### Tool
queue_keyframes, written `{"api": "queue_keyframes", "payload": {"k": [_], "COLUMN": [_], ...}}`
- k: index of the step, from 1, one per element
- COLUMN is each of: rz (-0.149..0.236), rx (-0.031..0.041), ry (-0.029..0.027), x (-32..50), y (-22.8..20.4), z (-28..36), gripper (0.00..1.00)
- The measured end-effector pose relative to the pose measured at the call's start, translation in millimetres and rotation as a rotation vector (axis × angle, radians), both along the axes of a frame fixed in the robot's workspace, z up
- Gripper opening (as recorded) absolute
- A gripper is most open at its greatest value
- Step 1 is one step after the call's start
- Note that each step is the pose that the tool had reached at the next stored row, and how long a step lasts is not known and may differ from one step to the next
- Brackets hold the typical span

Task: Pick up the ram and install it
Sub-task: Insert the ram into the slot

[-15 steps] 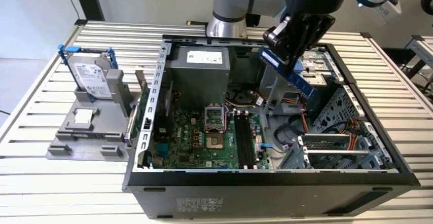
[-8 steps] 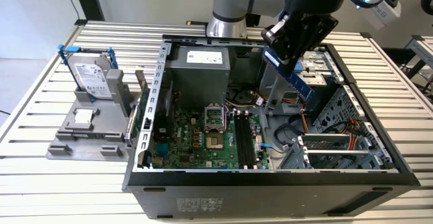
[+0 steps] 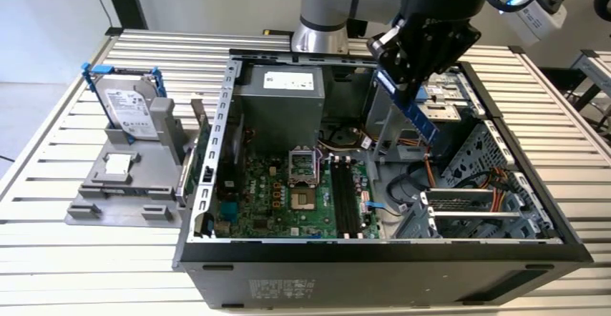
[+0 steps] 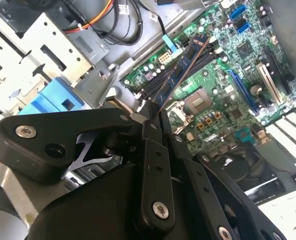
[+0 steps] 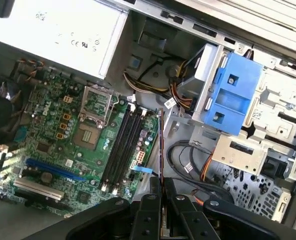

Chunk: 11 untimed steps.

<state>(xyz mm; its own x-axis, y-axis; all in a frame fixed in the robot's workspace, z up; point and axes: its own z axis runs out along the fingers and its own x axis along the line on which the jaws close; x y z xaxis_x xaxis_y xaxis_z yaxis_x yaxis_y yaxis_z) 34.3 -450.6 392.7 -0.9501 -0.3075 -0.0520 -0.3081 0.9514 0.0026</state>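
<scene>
My gripper [image 3: 399, 79] hangs over the open computer case [image 3: 382, 250], shut on the ram [image 3: 413, 112]. The ram is a long, thin blue board that slants down from the fingers toward the exterior view's right. It shows edge-on as a thin line in the first wrist view and as a blue strip in the second, ram [image 4: 182, 75] and ram [image 5: 160, 145], running out from the gripper [image 4: 155, 119] and gripper [image 5: 161, 186]. The black memory slots [image 3: 345, 198] lie on the green motherboard [image 3: 272, 201] below, to the exterior view's left of the ram's lower end. The ram is in the air, apart from the slots [image 5: 120, 147].
A grey power supply [image 3: 282, 94] and an open processor socket [image 3: 303, 201] sit inside the case. A blue drive bracket [image 5: 232, 95], metal cages and loose cables [image 3: 406, 187] crowd the case's other half. Outside, a grey stand [image 3: 119, 187] holds a hard drive [image 3: 124, 105].
</scene>
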Motion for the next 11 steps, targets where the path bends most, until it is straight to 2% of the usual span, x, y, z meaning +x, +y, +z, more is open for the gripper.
{"api": "queue_keyframes", "payload": {"k": [11], "rz": [-0.118], "rx": [0.0], "ry": [0.0], "x": [0.0], "y": [0.0], "z": [0.0], "gripper": [0.0]}}
